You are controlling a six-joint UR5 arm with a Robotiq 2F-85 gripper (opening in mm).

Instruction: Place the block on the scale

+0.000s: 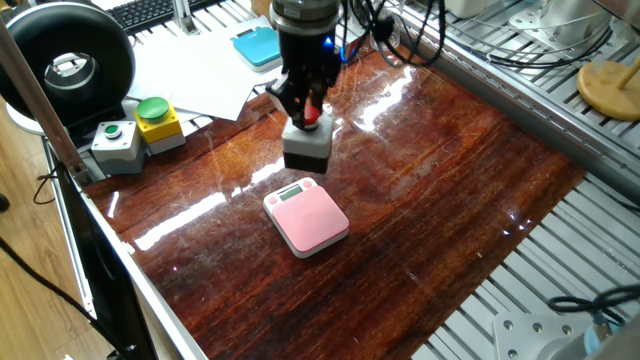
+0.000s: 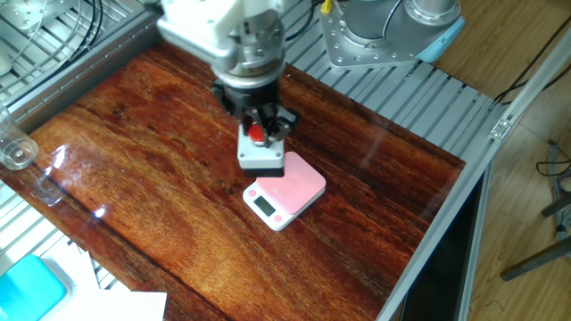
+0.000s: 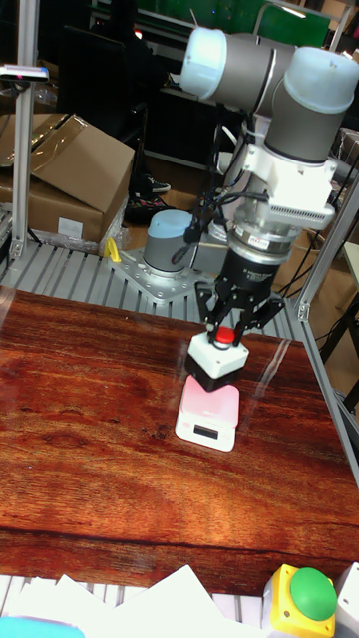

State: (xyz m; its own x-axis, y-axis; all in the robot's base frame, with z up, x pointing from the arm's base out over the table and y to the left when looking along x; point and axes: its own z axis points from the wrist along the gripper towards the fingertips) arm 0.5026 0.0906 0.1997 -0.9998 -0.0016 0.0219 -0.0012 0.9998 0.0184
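The block [image 1: 307,147] is a small grey box with a black base and a red button, and it hangs in the air with my gripper [image 1: 308,108] shut on its top. It hovers just behind the pink scale [image 1: 308,222], which lies flat on the wooden table with its display facing the block. In the other fixed view the block [image 2: 261,155] overlaps the scale's [image 2: 294,185] far left corner under the gripper [image 2: 260,134]. The tall fixed view shows the block [image 3: 218,361] in the gripper [image 3: 227,334], right above the scale's [image 3: 209,414] far edge.
A grey box with a green button [image 1: 118,145] and a yellow box with a big green button [image 1: 158,122] stand at the table's left edge. Behind lie white papers [image 1: 195,65], a blue scale [image 1: 258,45] and a black roll [image 1: 68,62]. A glass [image 2: 16,153] stands at one edge.
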